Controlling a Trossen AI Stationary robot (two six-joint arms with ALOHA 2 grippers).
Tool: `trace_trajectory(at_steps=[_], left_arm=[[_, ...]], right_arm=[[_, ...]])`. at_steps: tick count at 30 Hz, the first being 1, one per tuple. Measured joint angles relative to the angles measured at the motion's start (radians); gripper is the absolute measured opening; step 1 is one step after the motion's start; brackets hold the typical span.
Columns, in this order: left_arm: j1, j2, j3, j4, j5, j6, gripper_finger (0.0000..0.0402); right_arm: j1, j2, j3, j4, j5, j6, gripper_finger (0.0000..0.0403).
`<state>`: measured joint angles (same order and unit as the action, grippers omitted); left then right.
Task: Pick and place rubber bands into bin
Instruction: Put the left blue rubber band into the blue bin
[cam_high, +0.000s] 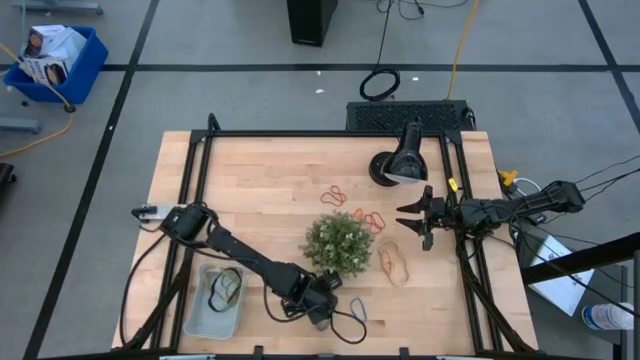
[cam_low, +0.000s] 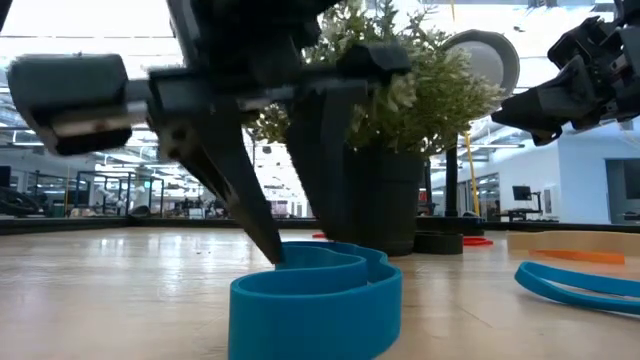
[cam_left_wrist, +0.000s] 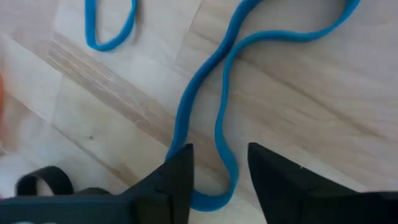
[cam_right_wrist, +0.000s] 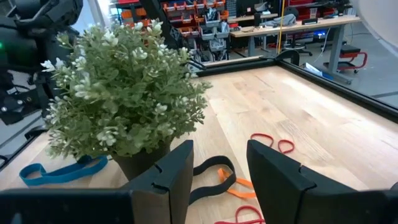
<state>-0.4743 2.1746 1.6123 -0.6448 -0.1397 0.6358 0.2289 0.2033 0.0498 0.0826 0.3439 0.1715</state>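
Observation:
A blue rubber band (cam_left_wrist: 205, 106) lies in a winding loop on the wooden table near its front edge, and also shows in the low view (cam_low: 315, 300). My left gripper (cam_left_wrist: 217, 152) is open, down at the table, with its fingers either side of the band's looped end (cam_left_wrist: 214, 198). A second blue band (cam_left_wrist: 109, 31) lies close by. Orange-red bands (cam_high: 375, 220) and a tan one (cam_high: 395, 262) lie around the potted plant (cam_high: 338, 243). The pale bin (cam_high: 195, 322) at the front left holds a few bands (cam_high: 225, 287). My right gripper (cam_high: 410, 222) is open and empty, right of the plant. My left gripper comes from above, pointing down, astride the blue band's looped end. One fingertip (cam_left_wrist: 181, 155) stands right at one strand (cam_left_wrist: 176, 134) of the band. I cannot tell whether it touches. The band stands on its edge on the table.
The plant (cam_low: 400, 150) stands just behind my left gripper. A black stand with a round white head (cam_high: 400, 160) sits at the back, right of centre. A black frame (cam_high: 195, 180) runs along the table's sides. Bare wood (cam_high: 250, 200) lies far left.

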Motion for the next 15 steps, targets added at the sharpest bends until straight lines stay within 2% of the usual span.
trace_trajectory(at_steps=[15], left_arm=[[0.007,0.028,0.002,-0.002,0.021,-0.097,0.0054]], right_arm=[[0.0,0.021,0.0,0.009,0.0,0.0,0.0146]])
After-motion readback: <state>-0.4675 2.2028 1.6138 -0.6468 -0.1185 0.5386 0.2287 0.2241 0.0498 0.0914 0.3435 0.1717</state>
